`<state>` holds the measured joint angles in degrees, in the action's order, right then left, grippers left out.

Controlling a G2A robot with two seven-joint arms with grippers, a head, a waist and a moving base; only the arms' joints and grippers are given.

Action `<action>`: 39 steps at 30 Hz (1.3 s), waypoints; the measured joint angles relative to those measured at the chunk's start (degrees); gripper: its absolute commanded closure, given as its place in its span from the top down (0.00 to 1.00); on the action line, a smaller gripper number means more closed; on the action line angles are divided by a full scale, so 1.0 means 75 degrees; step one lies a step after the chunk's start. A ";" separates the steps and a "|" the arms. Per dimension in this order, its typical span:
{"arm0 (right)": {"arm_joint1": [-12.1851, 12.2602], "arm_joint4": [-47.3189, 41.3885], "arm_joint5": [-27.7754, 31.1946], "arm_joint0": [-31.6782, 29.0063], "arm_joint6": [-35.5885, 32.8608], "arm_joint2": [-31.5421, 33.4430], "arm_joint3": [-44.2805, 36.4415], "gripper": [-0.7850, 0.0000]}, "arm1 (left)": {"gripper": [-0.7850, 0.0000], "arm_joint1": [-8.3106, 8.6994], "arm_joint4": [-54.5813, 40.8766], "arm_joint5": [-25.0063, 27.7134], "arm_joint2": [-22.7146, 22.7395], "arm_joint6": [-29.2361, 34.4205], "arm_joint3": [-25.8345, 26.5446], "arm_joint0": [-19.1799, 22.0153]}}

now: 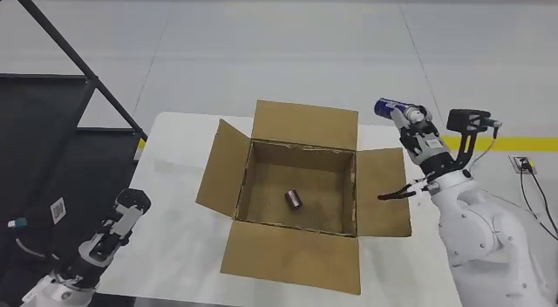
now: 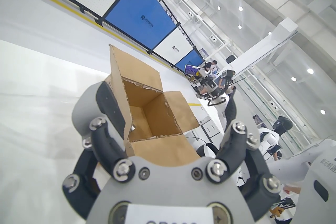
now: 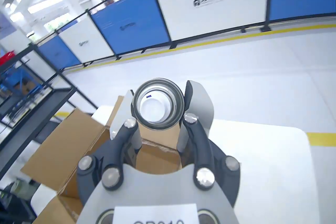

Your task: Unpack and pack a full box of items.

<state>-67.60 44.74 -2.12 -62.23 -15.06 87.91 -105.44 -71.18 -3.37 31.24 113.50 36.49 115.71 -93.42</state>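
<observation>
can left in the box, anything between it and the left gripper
Yes: the box wall and flap on that side stand between the left gripper and the can. From above, nothing visible covers it.

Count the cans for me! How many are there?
2. One small dark can lies on the floor of the open box. The blue can is held up in the right hand, past the box's right flap. More could hide behind the box walls.
</observation>
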 measured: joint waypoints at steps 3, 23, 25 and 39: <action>0.0046 -0.0167 -0.0168 -0.0177 -0.0330 0.0528 0.0228 0.00 | 1.00 0.0024 0.0053 -0.0030 -0.0085 0.0017 -0.0046 0.0047; 0.0155 -0.1372 0.0013 -0.0593 -0.1353 0.1729 0.0742 0.00 | 1.00 0.0173 0.0497 -0.0418 -0.0743 0.0027 0.0033 0.0420; 0.0187 -0.0923 -0.0035 -0.0681 -0.1302 0.1673 0.0755 0.00 | 1.00 0.0187 0.0504 -0.0389 -0.0762 0.0011 0.0011 0.0411; 0.0579 0.1845 0.2469 -0.1977 -0.2610 0.2399 0.1167 0.00 | 1.00 0.0281 0.0616 -0.0523 -0.0987 -0.0079 -0.0100 0.0573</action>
<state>-63.25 58.58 16.40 -77.05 -34.64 105.90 -96.69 -69.07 1.25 27.32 106.10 35.90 114.96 -89.12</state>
